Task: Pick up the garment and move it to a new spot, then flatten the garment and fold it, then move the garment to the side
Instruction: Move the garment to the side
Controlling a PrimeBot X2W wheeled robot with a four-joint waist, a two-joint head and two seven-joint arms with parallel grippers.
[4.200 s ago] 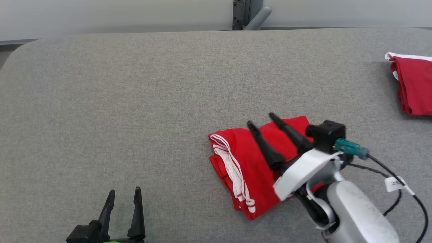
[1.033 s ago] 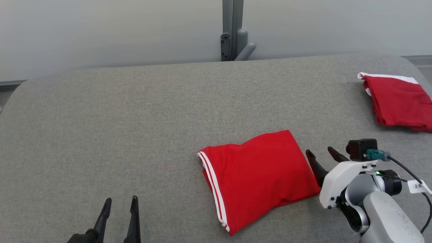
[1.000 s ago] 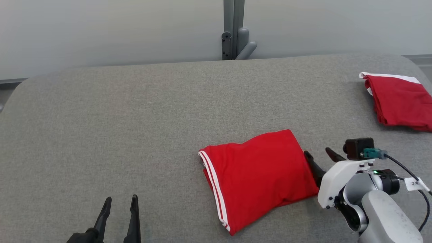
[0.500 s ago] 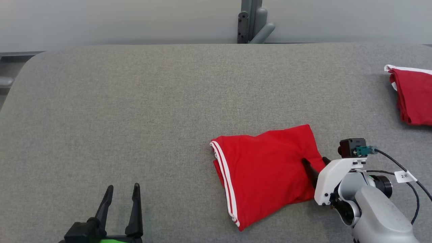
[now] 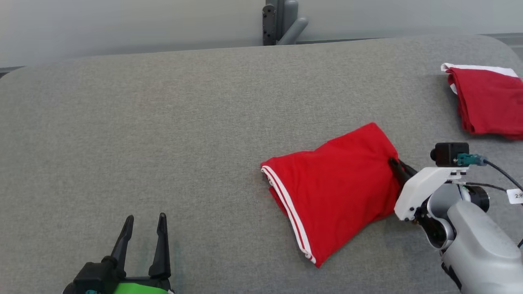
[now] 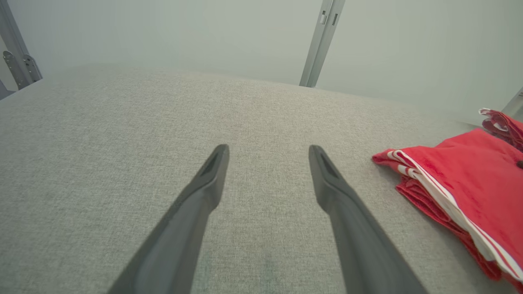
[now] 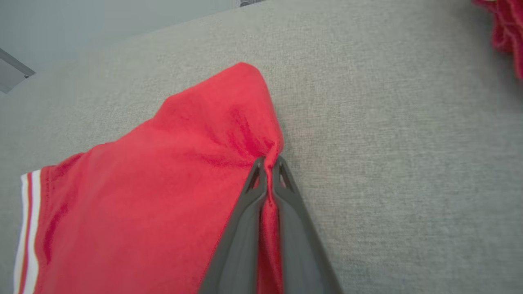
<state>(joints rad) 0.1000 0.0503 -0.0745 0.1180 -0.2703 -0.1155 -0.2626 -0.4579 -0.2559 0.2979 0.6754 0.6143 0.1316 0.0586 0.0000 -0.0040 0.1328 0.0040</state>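
My right tool (image 7: 267, 163) is clenched on the right edge of the garment (image 5: 339, 188). The folded cloth lies to its left on the bench (image 5: 163, 102), striped hem at the far side from the tool. The left tool (image 5: 145, 222) is released, well apart at near left. I judge the right arm should carry it rightward, toward the red pile (image 5: 486, 102).

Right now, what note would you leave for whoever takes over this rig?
Right tool: shut on the right edge of the folded red garment, pinching the cloth.
Left tool: open, holding nothing, over the grey table at the near left.
Things: the garment lies folded right of the table's middle; a second garment, also red, lies at the far right.
Done: folding.
Left: move the garment to the side, then let go.
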